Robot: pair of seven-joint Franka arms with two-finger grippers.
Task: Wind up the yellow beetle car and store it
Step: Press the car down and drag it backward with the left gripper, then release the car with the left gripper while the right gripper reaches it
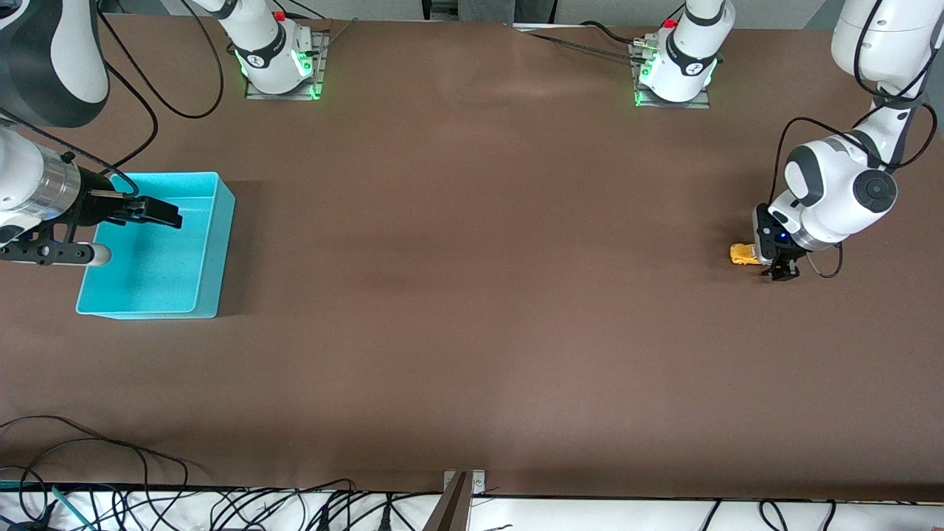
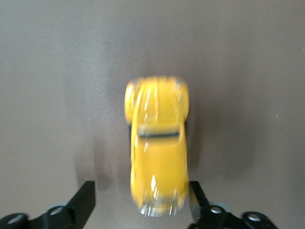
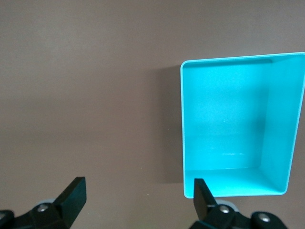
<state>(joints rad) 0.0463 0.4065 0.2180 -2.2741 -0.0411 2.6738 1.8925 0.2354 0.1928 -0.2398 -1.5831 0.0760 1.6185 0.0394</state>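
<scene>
The yellow beetle car [image 1: 743,254] stands on the brown table near the left arm's end. My left gripper [image 1: 783,271] is low beside it. In the left wrist view the car [image 2: 157,148] is blurred and one end of it sits between the open fingers of the left gripper [image 2: 142,190]. One finger [image 2: 196,191] is close against the car's side and the other stands apart from it. The turquoise bin [image 1: 221,243] is at the right arm's end. My right gripper [image 1: 166,214] hangs open and empty over the bin. It also shows in the right wrist view [image 3: 137,185], above the bin [image 3: 228,119].
The bin holds nothing. The two arm bases [image 1: 279,66] [image 1: 675,74] stand along the table's edge farthest from the front camera. Cables [image 1: 221,509] lie along the edge nearest to it.
</scene>
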